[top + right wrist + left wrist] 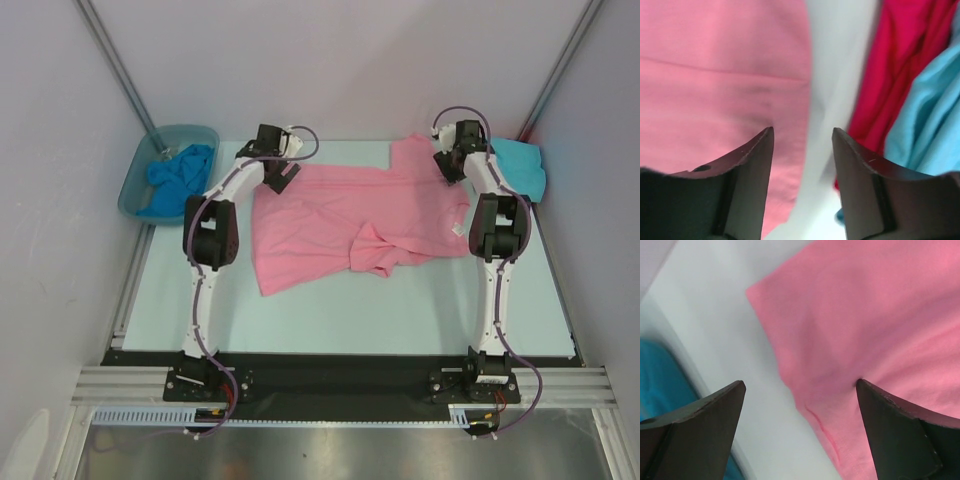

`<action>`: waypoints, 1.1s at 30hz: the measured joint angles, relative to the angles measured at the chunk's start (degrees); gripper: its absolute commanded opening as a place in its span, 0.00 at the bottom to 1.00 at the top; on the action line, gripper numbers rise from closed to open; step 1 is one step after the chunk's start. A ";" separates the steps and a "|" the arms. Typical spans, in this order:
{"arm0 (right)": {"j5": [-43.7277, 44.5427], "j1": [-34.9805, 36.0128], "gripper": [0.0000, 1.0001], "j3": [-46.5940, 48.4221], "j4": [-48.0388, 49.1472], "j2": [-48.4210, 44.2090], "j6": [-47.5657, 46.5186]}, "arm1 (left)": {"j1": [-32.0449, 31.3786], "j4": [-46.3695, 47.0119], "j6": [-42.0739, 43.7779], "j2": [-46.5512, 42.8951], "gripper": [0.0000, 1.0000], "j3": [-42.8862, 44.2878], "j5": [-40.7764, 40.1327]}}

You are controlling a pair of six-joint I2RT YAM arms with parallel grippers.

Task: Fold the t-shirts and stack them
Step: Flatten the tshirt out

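Pink cotton tee [350, 225]: one, lay rumpled at centre frame on the worktop [400, 320]. My left fingers [700, 415] and right fingers [747, 170] stood parted, holding nothing. Step, I judged: flattening. Next: right hand to the folded stack, left hand down the tee's left side.

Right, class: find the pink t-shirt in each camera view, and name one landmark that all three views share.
Top external: the pink t-shirt lies spread mid-table, between the arms.
Left wrist: it fills the upper right, with one corner pointing left.
Right wrist: it fills the left half.
Shared landmark: the pale table bordering the shirt's edge.
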 measured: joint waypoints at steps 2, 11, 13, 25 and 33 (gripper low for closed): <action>-0.85 0.63 0.58 -1.40 -1.16 -1.60 0.59 | 0.02 1.25 -0.31 -1.81 1.00 -1.38 -0.81; -8.61 2.62 0.61 -2.40 -9.35 -13.53 3.93 | -0.31 1.01 2.47 -16.35 1.00 -2.89 4.31; -10.88 2.49 0.61 -3.26 -12.37 -16.55 3.89 | -0.55 -1.88 5.29 -20.96 1.00 -4.83 9.57; -17.73 -5.64 0.39 -31.74 -22.58 -27.43 4.81 | -2.12 -22.25 13.22 -21.75 1.00 -23.74 24.90; -17.73 -13.29 0.38 -33.81 -20.11 -35.10 9.88 | -2.05 -24.20 13.94 -25.57 1.00 -35.34 24.94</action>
